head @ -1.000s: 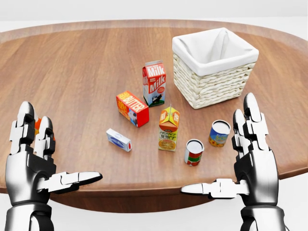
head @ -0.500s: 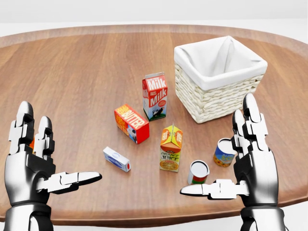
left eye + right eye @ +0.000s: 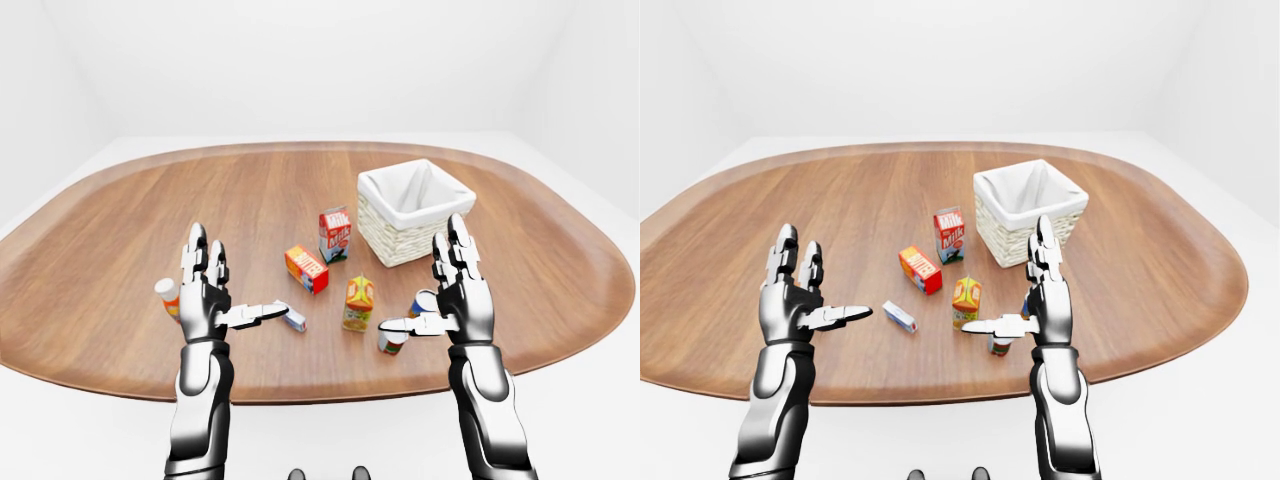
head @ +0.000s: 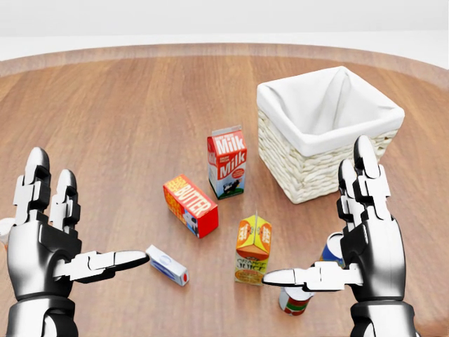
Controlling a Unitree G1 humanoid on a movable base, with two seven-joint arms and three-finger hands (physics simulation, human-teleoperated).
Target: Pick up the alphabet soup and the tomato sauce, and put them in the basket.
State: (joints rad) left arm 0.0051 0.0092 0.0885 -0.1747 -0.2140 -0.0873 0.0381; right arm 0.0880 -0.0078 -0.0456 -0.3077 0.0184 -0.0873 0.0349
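The alphabet soup, a can with a blue and yellow label [image 4: 331, 247], stands on the wooden table [image 4: 126, 126], half hidden behind my right hand [image 4: 319, 214]. The tomato sauce, a can with a red and green label [image 4: 295, 300], stands just below my right thumb at the head view's bottom edge. The wicker basket with a white liner [image 4: 309, 175] stands up and to the right of both cans and is empty. My left hand [image 4: 91, 217] hovers open at the lower left, holding nothing. My right hand is open too, palm inward, above the cans.
A milk carton [image 4: 226, 163], a red butter box [image 4: 190, 205], an orange juice carton [image 4: 253, 249] and a small white and blue box [image 4: 167, 265] stand between my hands. An orange bottle with a white cap [image 3: 167, 296] stands behind my left hand.
The whole picture has shifted: the camera has moved closer to the table, so the things sit lower and larger in the head view. My hands keep the same open pose.
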